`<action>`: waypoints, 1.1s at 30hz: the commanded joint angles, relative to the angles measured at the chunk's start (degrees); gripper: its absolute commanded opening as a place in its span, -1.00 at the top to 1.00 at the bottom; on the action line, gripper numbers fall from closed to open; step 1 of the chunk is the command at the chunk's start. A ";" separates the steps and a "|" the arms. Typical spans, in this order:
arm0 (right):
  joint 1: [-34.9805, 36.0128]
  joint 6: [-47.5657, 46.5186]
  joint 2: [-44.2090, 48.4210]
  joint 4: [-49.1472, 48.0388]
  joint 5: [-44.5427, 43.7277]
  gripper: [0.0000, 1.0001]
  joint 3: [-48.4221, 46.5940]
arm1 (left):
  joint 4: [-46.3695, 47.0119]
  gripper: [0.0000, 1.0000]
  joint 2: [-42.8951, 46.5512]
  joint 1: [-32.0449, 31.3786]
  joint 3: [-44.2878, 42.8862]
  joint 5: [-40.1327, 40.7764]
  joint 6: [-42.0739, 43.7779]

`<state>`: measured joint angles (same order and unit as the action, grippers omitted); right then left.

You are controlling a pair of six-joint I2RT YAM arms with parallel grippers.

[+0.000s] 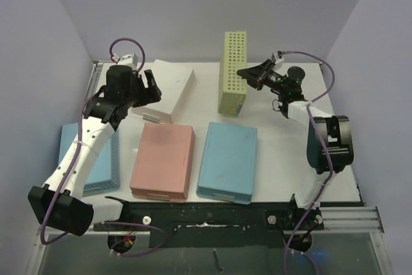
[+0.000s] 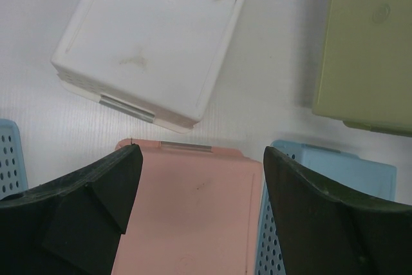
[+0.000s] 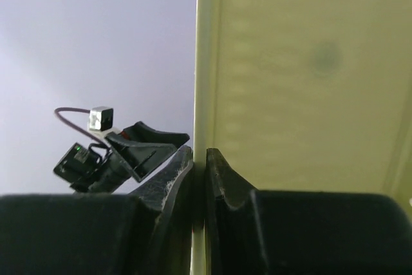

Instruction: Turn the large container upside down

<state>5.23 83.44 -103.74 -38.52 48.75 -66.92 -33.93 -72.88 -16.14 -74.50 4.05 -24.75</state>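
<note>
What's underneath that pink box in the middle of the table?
The pink box lies flat on the white table, with a solid face up. Only table shows around it. Whatever is beneath is covered.

Five containers on one table [image 1: 277, 152], placed with respect to the pink container [image 1: 162, 159]: one pink; two blue, the near blue container [image 1: 227, 159] just right of it and the far blue container [image 1: 106, 162] to its left; one white container [image 1: 170, 88] behind it; one green container [image 1: 233, 72] behind it and to the right. Two arms: left arm [image 1: 80, 152] left of the pink container, right arm [image 1: 325, 143] well to its right. Two grippers, one per arm: left gripper [image 1: 152, 87], right gripper [image 1: 247, 75]. Two purple cables: left cable [image 1: 122, 42], right cable [image 1: 325, 69]
</note>
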 commanded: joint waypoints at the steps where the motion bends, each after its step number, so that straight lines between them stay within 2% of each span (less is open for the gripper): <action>1: -3.69 18.82 -3.59 -33.75 5.03 0.96 6.29 | 1.51 -0.53 1.69 0.02 -0.27 -0.51 1.10; 4: -6.80 26.23 -6.25 -46.41 5.31 0.86 10.66 | 1.29 -0.53 1.53 0.02 -0.54 -0.33 1.37; 7: -10.68 28.88 -7.75 -51.68 5.91 0.85 15.35 | 1.17 -0.53 1.22 0.04 -0.71 -0.37 1.51; 10: -15.27 27.89 -7.02 -52.13 7.49 0.81 19.80 | 1.04 -0.52 0.78 0.01 -1.09 -0.31 1.54; 13: -21.41 22.04 -4.20 -45.08 10.11 0.63 23.81 | 1.11 -0.53 0.27 0.02 -1.45 -0.27 1.40; 14: -23.41 18.48 -2.88 -39.52 11.13 0.54 24.93 | 1.21 -0.53 0.10 -0.02 -1.54 -0.35 1.31; 16: -27.50 8.60 1.36 -22.14 12.20 0.36 26.46 | 1.47 -0.53 -0.27 -0.03 -1.62 -0.69 1.06; 18: -31.26 -4.85 5.43 -1.53 11.15 0.03 25.19 | 1.78 -0.53 -0.61 -0.10 -1.77 -1.04 0.79; 20: -33.74 -24.76 8.81 23.85 6.48 -0.27 20.08 | 2.06 -0.53 -0.95 -0.20 -1.92 -1.35 0.44; 22: -34.65 -36.89 10.54 41.13 0.20 -0.43 14.05 | 2.31 -0.53 -1.40 -0.48 -2.03 -1.42 0.25; 26: -34.67 -50.41 12.65 61.22 -16.36 -0.57 4.26 | 2.49 -0.53 -2.40 -1.26 -2.66 -1.84 -0.18; 27: -34.61 -52.27 13.13 64.65 -21.10 -0.70 2.56 | 2.47 -0.53 -2.70 -1.51 -2.93 -1.93 -0.20; 29: -34.57 -53.41 13.96 70.90 -31.11 -0.81 -0.46 | 2.38 -0.53 -3.39 -2.09 -3.34 -2.22 -0.10; 33: -33.19 -50.52 15.89 83.50 -47.59 -0.85 -8.12 | 1.71 -0.53 -5.08 -3.61 -3.77 -2.27 0.53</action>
<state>-29.21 37.47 -91.37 25.54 22.09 -68.36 -33.87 -76.86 -18.35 -74.94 2.70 -24.80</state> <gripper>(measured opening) 0.917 0.764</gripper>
